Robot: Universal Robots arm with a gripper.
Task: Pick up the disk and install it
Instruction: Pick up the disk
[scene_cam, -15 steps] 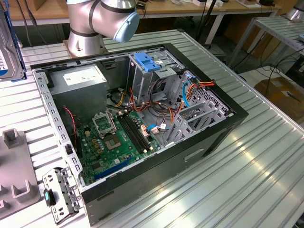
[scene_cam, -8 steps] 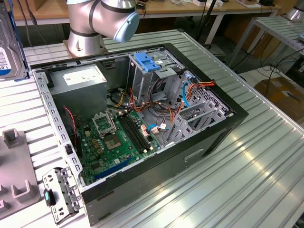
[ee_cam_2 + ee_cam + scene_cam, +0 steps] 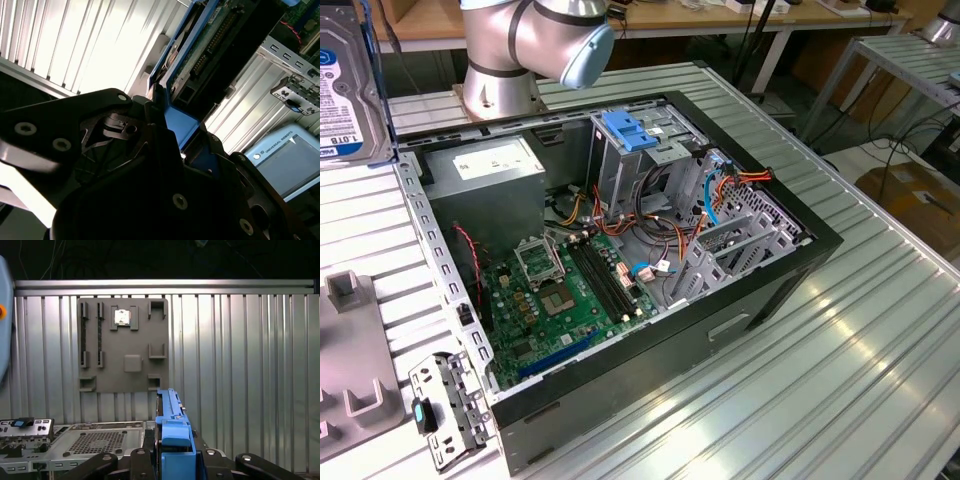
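The arm (image 3: pixel 520 45) stood on its base at the far edge of the table (image 3: pixel 840 380), behind the open computer case (image 3: pixel 720 330). Its shoulder joint turned toward the exterior view's right. In both wrist views the gripper (image 3: pixel 172 452) (image 3: pixel 182 135) was closed on the disk (image 3: pixel 170 415). Its black fingers (image 3: pixel 150 125) pressed against the blue rail at the near end, one on each side.

In the exterior view the disk (image 3: pixel 345 90) hung at the left edge, lifted off the table and close to the camera. It sat just past the case's rear corner, and the picture's border cut off part of it. A broad strip of ribbed table ran along the case on the exterior view's right. On the left, a grey holder plate (image 3: pixel 350 400) and a small metal bracket (image 3: pixel 445 410) lay beside the case wall. Inside the case, a grey drive cage with a blue latch (image 3: pixel 630 135) rose above the green circuit board (image 3: pixel 570 290).

The first wrist view looked down past the disk onto the holder plate (image 3: pixel 125 370), with bare ribbed table around it. The bracket (image 3: pixel 25 426) and a perforated case panel (image 3: pixel 95 440) lay nearer.

The disk stood on edge. In the first wrist view it appeared edge-on as a thin blue strip, with its long axis pointing straight away from the gripper. In the second wrist view the disk (image 3: pixel 215 40) stretched away from the fingers with its circuit side and connector showing. A control tablet (image 3: pixel 285 155) lay beyond it. In the exterior view its labelled face looked at the camera, with the long axis roughly upright and a blue rail down one side.
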